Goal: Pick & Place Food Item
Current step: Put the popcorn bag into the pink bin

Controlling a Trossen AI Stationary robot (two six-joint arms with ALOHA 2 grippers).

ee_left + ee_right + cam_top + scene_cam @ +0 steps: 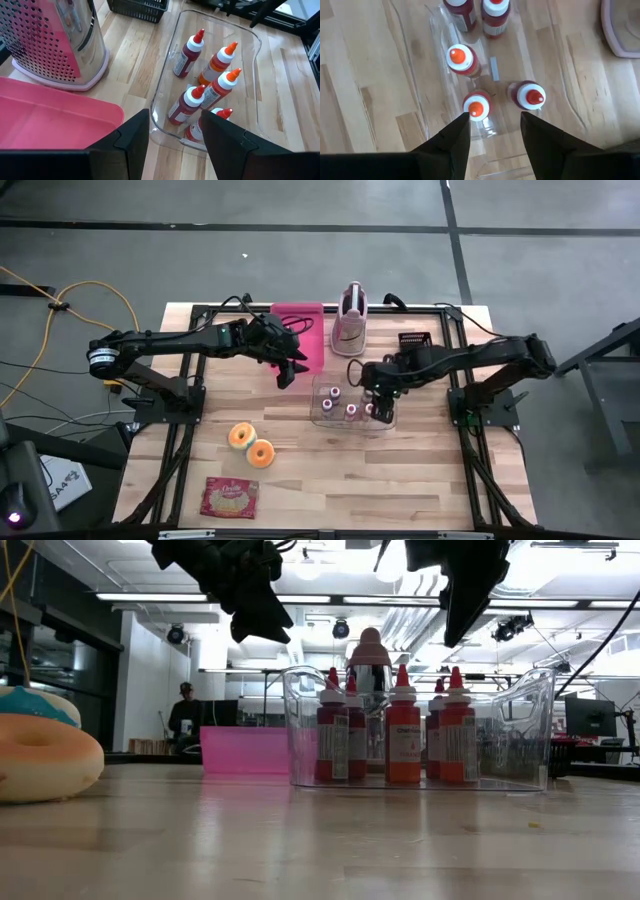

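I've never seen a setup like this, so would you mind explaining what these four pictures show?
Two dark robot arms work at a wooden table. One picture looks straight down, one looks level across the tabletop, and two come from cameras on the arms' wrists. On the table stand a clear bin of sauce bottles, two donuts, a snack packet, a pink tray, a grater and a small black basket. The left gripper hovers open beside the bin. The right gripper hangs open over the bottles. Neither holds anything.
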